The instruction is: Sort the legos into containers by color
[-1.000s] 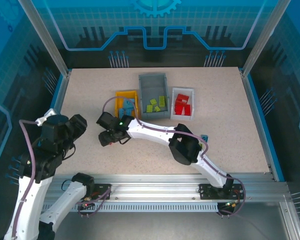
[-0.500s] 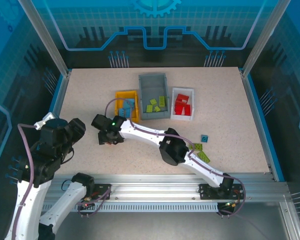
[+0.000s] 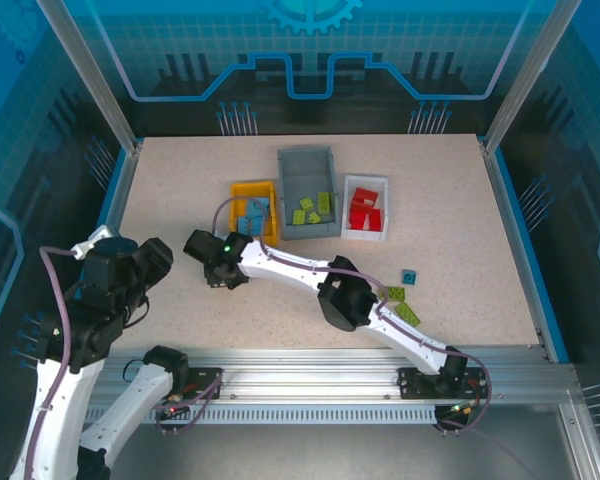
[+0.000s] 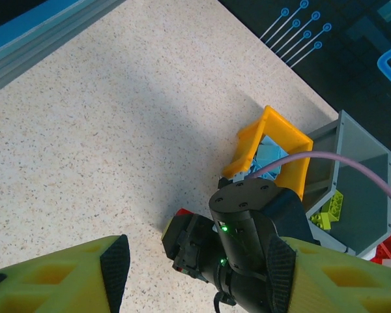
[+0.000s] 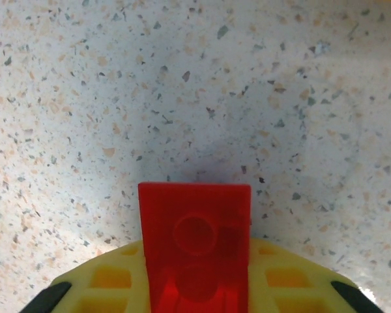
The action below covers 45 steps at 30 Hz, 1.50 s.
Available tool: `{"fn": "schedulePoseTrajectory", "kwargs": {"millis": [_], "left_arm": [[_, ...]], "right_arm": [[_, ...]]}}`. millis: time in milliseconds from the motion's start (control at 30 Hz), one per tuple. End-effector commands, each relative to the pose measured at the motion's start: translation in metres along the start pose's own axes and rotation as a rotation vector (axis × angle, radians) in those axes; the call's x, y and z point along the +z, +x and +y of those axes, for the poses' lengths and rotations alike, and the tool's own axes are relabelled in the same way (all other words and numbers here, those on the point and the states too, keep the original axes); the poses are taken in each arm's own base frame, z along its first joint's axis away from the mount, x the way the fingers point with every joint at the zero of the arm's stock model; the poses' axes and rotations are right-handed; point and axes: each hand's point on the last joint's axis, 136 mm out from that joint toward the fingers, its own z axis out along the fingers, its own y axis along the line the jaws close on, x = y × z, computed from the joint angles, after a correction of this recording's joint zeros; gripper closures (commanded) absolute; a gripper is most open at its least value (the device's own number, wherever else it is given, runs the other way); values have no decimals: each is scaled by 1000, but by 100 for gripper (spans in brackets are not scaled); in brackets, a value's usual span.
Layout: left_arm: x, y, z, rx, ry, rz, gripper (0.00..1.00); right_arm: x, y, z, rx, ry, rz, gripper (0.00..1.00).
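The right hand [image 3: 213, 272] was closed on a red brick [image 5: 194, 251], the piece pinched flat between its yellow fingers [image 5: 111, 283] with its front edge poking out past them. It was low over bare worktop [image 3: 180, 190]; whether the brick touched the surface could not be told. That grip suited a carry, since red belonged elsewhere.

The nearest container to this hand was the yellow-orange bin [image 3: 242, 188], just beyond it, holding light blue bricks [image 3: 254, 213]. Next along, further from the hand, stood the grey bin [image 3: 306, 156] with lime green bricks [image 3: 314, 207] lying at its near end. Furthest from the hand was the white bin [image 3: 365, 181], already stocked with red bricks [image 3: 364, 212], so the held piece probably had to pass the other two bins to reach it.

Well behind the hand, beside its own forearm, a loose blue brick [image 3: 408, 275] and two loose green bricks [image 3: 401, 302] waited unsorted.

The left hand [image 4: 197, 267] hung with its fingers spread wide and nothing between them, facing the right hand from close by, clear of the bins.
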Motion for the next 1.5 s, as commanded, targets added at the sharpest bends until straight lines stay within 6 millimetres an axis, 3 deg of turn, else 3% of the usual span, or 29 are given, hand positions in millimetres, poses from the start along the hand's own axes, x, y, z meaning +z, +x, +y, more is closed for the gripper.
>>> {"fn": "schedulePoseTrajectory", "kwargs": {"millis": [0, 100, 233, 300, 367, 533, 667, 733, 967, 1200, 1267, 1467], "left_arm": [[4, 9, -3, 12, 27, 38, 39], [5, 16, -20, 25, 113, 81, 39], [9, 36, -76, 54, 364, 226, 39], [14, 49, -100, 60, 449, 328, 39], [18, 59, -122, 92, 497, 383, 39], [20, 88, -176, 256, 561, 395, 38], [29, 127, -218, 308, 607, 431, 38], [29, 143, -233, 338, 618, 423, 38], [24, 199, -269, 433, 660, 422, 37], [28, 246, -280, 505, 675, 473, 36], [30, 254, -282, 522, 672, 487, 36], [29, 265, -284, 544, 679, 502, 35]], "right_arm": [[-19, -5, -9, -59, 32, -44, 79], [-58, -19, -6, -109, 10, -123, 81], [-129, -41, -31, -104, 8, -254, 81], [-156, -46, -62, -75, 24, -294, 80], [-179, -53, -106, -30, 57, -323, 80], [-209, -62, -214, 49, 182, -321, 78], [-209, -75, -285, 136, 251, -290, 78], [-203, -81, -309, 173, 255, -264, 78], [-162, -99, -356, 224, 294, -143, 77], [-140, -105, -370, 247, 288, -84, 71], [-138, -106, -370, 248, 285, -75, 65], [-155, -114, -365, 244, 273, -113, 48]]}}
